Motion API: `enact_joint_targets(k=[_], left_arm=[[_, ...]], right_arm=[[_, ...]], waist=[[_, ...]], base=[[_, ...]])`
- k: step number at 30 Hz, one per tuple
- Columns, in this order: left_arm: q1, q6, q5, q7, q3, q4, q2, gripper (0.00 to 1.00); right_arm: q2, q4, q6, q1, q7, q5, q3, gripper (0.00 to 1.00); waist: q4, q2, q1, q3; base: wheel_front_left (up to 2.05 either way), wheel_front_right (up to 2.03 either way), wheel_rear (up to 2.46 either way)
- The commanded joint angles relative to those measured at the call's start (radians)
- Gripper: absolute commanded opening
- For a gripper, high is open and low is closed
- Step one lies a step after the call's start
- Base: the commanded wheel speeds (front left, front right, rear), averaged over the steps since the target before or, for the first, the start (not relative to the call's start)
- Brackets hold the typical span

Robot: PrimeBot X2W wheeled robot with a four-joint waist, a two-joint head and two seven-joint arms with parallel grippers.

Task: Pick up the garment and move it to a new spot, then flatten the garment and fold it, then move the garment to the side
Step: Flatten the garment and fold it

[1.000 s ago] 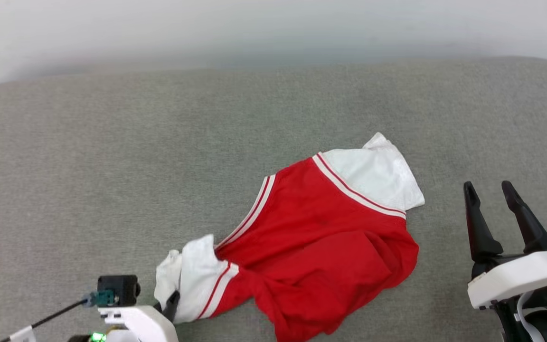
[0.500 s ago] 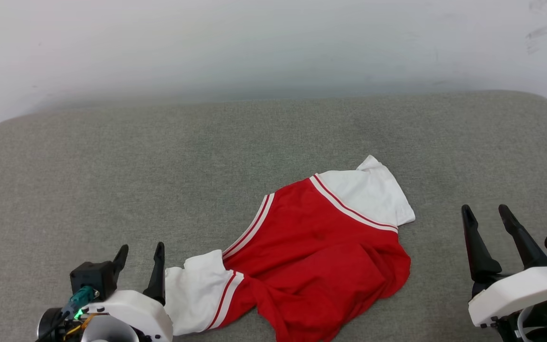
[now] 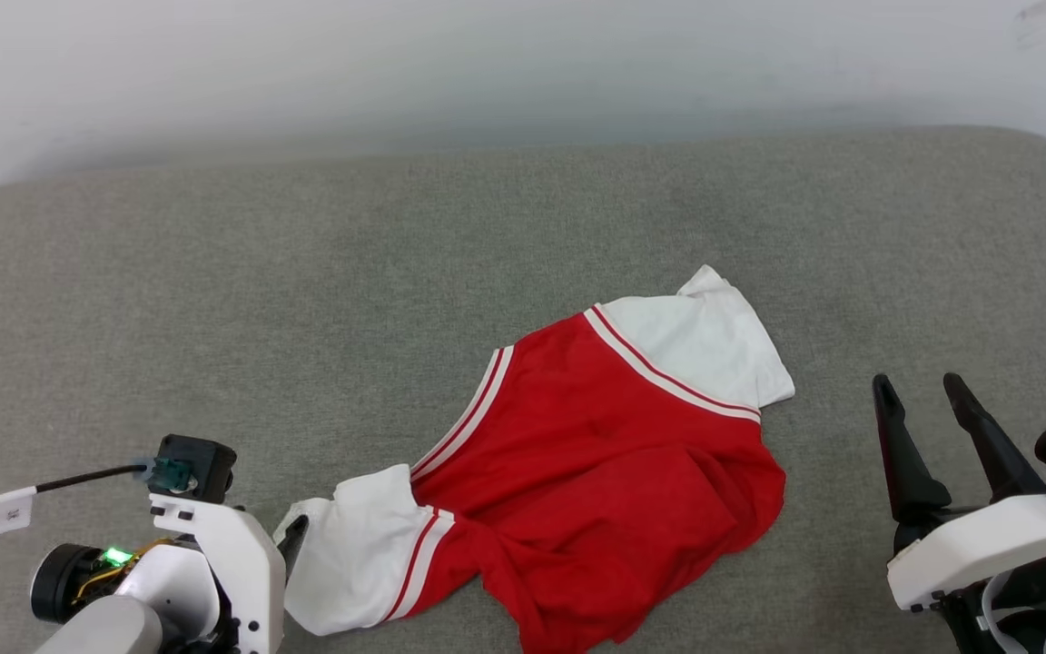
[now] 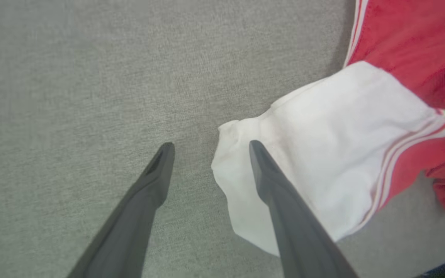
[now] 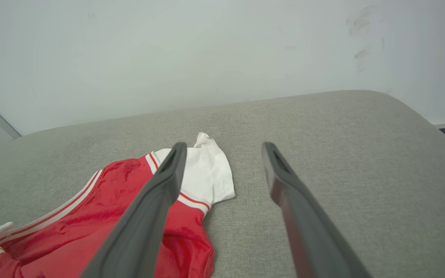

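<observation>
Head view: the left gripper (image 3: 291,538), clamped on the white sleeve a second before, had let go, and its jaws stood apart beside that sleeve. The right gripper (image 3: 918,383) hung wide, well right of the garment (image 3: 605,463). The garment lay crumpled on the grey fabric surface (image 3: 305,300), red body bunched, a striped-trim white sleeve at each end.

Left wrist view: one finger overlapped the sleeve's edge, gripping nothing.

Right wrist view: jaws apart, garment ahead-left.
</observation>
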Motion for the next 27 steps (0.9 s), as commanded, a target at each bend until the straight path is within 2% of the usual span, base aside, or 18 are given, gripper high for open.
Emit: enact_joint_targets(k=[1,9,10,12,14,18,27], left_arm=[[-0.011,-0.007,-0.011,0.021,-0.003,-0.005,0.004,1.0],[-0.036,-0.038,-0.075,0.149,-0.029,0.071,-0.002,0.99],[-0.032,-0.041,-0.085,0.17,-0.037,0.089,-0.004,0.62],[-0.022,-0.056,-0.108,0.183,-0.043,0.11,-0.023,0.0],[-0.023,-0.057,-0.108,0.162,-0.037,0.124,-0.033,0.0],[-0.035,-0.045,-0.073,0.027,0.004,0.116,-0.045,0.0],[-0.019,0.034,0.017,-0.254,0.071,0.02,-0.09,0.0]], right_arm=[[0.002,0.005,0.0,-0.016,-0.008,0.006,0.003,1.0],[0.002,0.05,0.0,-0.046,-0.043,0.021,0.008,1.0],[0.002,0.055,0.0,-0.048,-0.046,0.021,0.011,1.0],[0.001,0.064,0.0,-0.053,-0.05,0.021,0.013,1.0],[0.002,0.069,0.0,-0.057,-0.052,0.023,0.012,1.0],[0.002,0.075,0.0,-0.057,-0.045,0.013,0.003,1.0],[0.0,0.111,0.0,-0.095,0.036,-0.02,-0.048,1.0]], waist=[[-0.017,0.0,0.0,0.027],[-0.041,0.0,0.0,0.086],[-0.044,0.0,0.0,0.088],[-0.05,0.0,0.0,0.091],[-0.051,0.0,0.0,0.09],[-0.042,0.0,0.0,0.076],[0.026,0.0,0.0,0.039]], base=[[0.0,0.0,0.0],[0.0,0.0,0.0],[0.0,0.0,0.0],[0.0,0.0,0.0],[0.0,0.0,0.0],[0.0,0.0,0.0],[0.0,0.0,0.0]])
